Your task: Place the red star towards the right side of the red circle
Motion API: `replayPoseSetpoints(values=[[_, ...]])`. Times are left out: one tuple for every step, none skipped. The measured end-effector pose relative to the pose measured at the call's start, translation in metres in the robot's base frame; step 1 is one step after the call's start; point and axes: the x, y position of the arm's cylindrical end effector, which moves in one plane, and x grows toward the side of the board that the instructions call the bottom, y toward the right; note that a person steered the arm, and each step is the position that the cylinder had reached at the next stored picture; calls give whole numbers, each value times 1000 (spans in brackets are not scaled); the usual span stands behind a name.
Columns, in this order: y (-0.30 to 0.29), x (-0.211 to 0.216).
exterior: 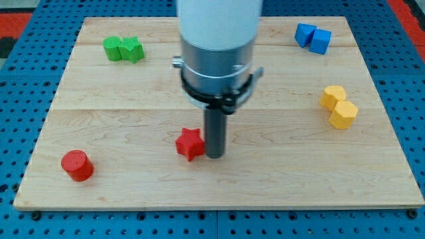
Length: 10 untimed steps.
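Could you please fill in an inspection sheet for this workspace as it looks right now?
Surface: pale wooden board, flat.
Job's things: red star near the view's bottom centre; red circle far to its left, at the view's bottom left.
Clutter: two green blocks touching, top left; two blue blocks touching, top right; two yellow blocks touching, right.
Grippers: one; my tip sits just right of the red star, apparently touching it.
Cables: nothing seen.
Surroundings: blue perforated base around the board.

Upright dark rod under a white-and-grey arm housing, my tip (215,156) down at board level.
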Motion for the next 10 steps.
replayPoseSetpoints(values=[[-33,0],[-33,0],[4,26],[8,14],[-19,-46],[-19,-46],[-43,-44],[-69,-31],[-88,-27],[-110,-17]])
